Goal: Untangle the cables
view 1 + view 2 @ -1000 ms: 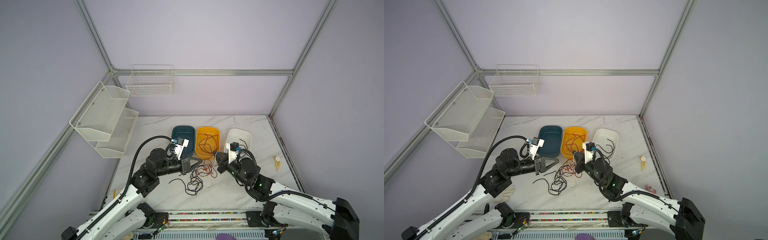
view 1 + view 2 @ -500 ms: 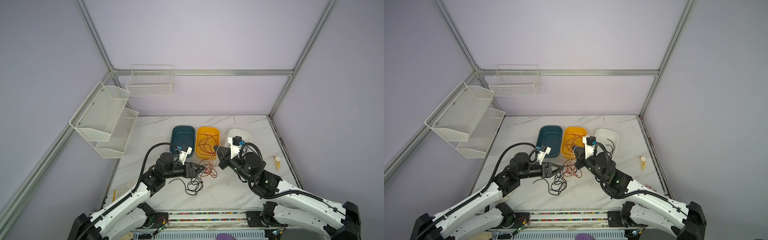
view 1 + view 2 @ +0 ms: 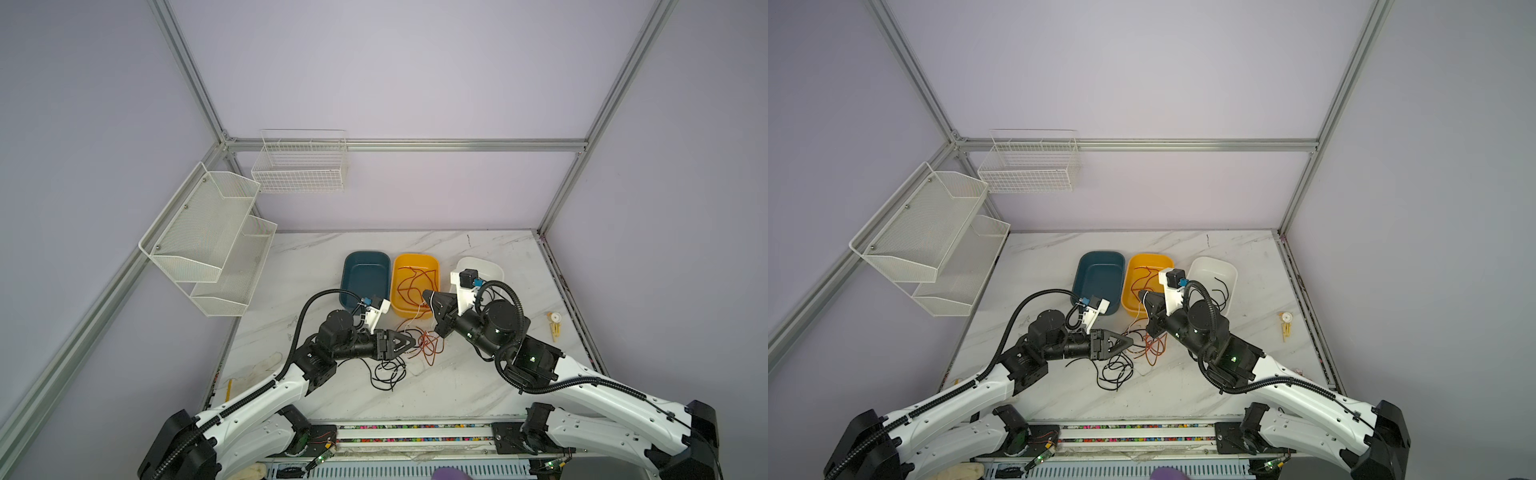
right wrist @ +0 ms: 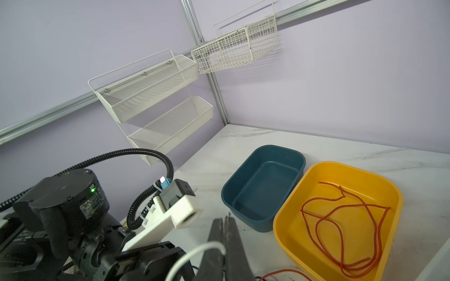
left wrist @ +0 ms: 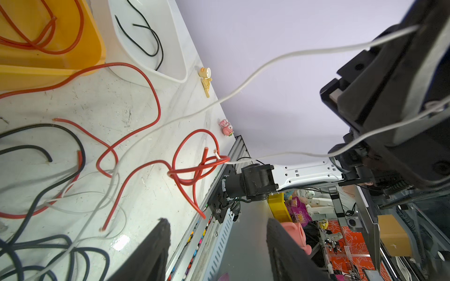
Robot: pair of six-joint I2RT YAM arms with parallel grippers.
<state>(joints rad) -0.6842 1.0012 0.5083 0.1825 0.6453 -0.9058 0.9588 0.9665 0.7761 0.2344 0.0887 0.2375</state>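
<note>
My right claw [image 3: 424, 294] grips, my left claw [image 3: 412, 341] is open
My right claw holds the thin white cable [image 5: 239, 91] at 1 o'clock of the heap of thin black, red-orange and white cables [image 3: 428, 347] on the white marble table [image 3: 457, 390]; my left claw, empty, is over the middle of this heap.

A small enclosure with plain lilac walls [image 3: 395, 75], softly and evenly lit. Silver aluminium frame rails [image 3: 407, 144] run along the wall joins and corners. A white marble-patterned worktop [image 3: 457, 390] with grey veins fills the lower middle. A white two-tier mesh shelf [image 3: 199, 232] hangs on the left wall. A white wire basket [image 3: 301, 166] hangs on the back wall, near the corner.
</note>
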